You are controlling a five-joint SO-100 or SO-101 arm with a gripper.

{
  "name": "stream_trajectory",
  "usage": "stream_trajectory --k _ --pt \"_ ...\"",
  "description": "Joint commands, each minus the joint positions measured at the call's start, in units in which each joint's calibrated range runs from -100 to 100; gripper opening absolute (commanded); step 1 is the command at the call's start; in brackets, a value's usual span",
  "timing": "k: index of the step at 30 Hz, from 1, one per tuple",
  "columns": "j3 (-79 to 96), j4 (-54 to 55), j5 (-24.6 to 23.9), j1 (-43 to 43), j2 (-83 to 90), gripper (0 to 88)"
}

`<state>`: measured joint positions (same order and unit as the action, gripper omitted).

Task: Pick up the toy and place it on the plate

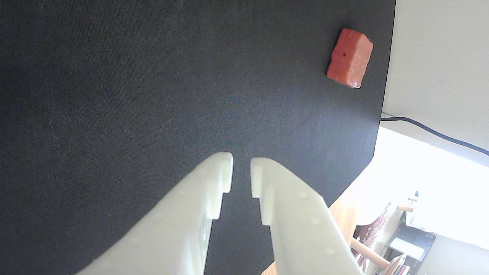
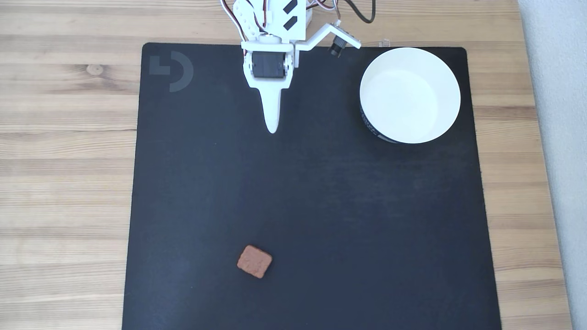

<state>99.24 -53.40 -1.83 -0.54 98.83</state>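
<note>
The toy (image 2: pixel 254 261), a small reddish-brown block, lies alone on the black mat near its front edge in the fixed view. It shows at the upper right in the wrist view (image 1: pixel 349 58), close to the mat's edge. The plate (image 2: pixel 410 96), a white dish with a dark band on its outer wall, stands empty at the mat's back right corner. My white gripper (image 2: pixel 272 128) hangs over the back of the mat, left of the plate and far from the toy. Its fingers (image 1: pixel 241 168) stand almost together with a thin gap and nothing between them.
The black mat (image 2: pixel 321 206) covers most of a wooden table (image 2: pixel 64 160). A pale wall (image 2: pixel 564 137) runs along the right side. In the wrist view a dark cable (image 1: pixel 431 131) lies beyond the mat's edge.
</note>
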Motion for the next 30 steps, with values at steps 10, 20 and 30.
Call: stream_trajectory --k 10,20,30 --pt "0.1 -0.3 0.3 -0.5 0.7 2.5" --pt "-1.1 -1.0 -0.2 -0.3 0.4 2.3" --pt "-20.3 -0.2 -0.2 -0.3 -20.5 2.3"
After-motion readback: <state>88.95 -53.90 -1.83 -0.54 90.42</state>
